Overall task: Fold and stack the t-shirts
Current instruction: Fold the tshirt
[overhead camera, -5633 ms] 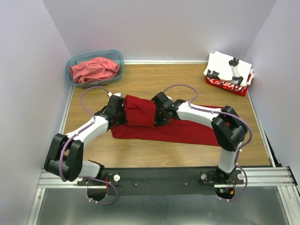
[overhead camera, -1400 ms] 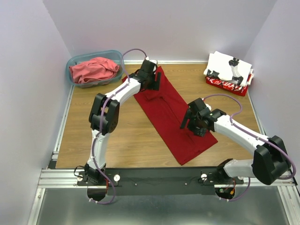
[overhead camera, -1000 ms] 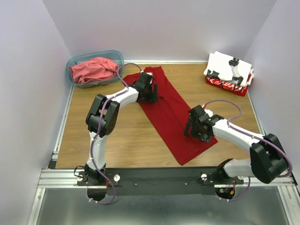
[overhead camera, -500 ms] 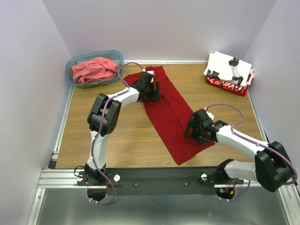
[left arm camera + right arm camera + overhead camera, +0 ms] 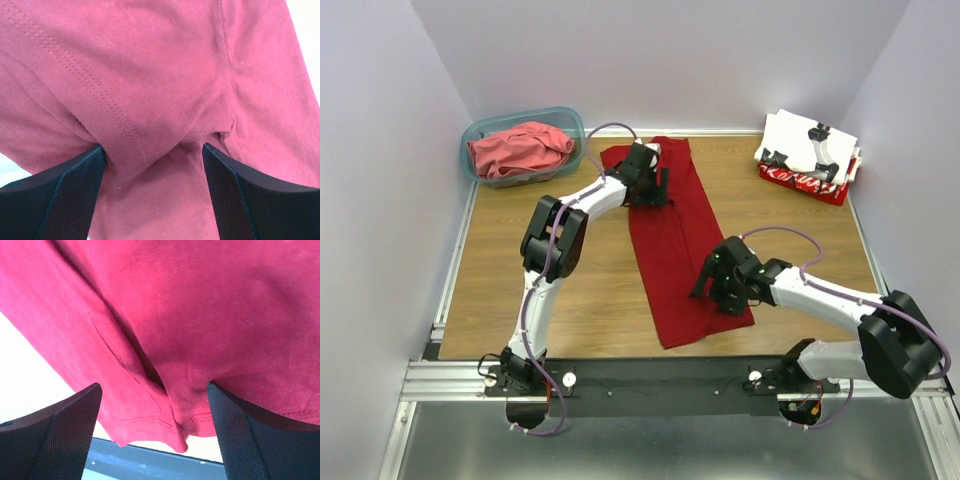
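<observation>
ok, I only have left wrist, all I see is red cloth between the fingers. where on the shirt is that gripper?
Observer: Top view puts the left gripper near the far end of the plain deep red cloth t-shirt, which lies as a long strip on the wooden table.
Operator: and the right arm?
Observer: The right gripper is near the strip's near end, at its right edge, open over the cloth.
Operator: finished pile?
Observer: Far right corner: a white printed cloth t-shirt lies on top of a red cloth t-shirt with white lettering.
</observation>
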`<act>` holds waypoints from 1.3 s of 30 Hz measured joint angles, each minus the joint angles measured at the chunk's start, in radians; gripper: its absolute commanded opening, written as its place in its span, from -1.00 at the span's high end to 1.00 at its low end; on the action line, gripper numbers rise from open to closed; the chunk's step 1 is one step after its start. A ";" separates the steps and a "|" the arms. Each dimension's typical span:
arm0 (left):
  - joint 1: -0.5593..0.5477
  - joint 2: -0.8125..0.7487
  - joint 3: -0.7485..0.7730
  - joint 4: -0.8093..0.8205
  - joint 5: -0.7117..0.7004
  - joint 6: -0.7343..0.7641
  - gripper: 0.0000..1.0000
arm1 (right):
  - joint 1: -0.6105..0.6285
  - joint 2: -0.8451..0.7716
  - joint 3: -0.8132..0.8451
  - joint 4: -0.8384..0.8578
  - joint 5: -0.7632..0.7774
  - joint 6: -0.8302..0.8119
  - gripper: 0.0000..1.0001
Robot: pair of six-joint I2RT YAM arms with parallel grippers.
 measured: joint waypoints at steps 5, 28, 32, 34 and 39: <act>0.004 0.057 0.101 -0.055 -0.018 0.029 -0.70 | 0.060 0.070 0.050 0.000 -0.010 0.031 -0.85; 0.042 0.111 0.269 -0.173 -0.028 0.084 -0.75 | 0.148 0.207 0.267 -0.132 0.048 0.053 -0.86; 0.042 -0.056 0.164 -0.167 -0.058 0.083 -0.75 | 0.149 0.149 0.315 -0.188 0.108 0.045 -0.88; 0.039 -0.198 0.042 -0.150 -0.071 0.080 -0.75 | 0.149 0.133 0.314 -0.216 0.133 0.044 -0.87; 0.009 -0.590 -0.327 -0.084 -0.111 0.020 -0.75 | 0.144 0.134 0.246 -0.276 0.174 0.050 -0.86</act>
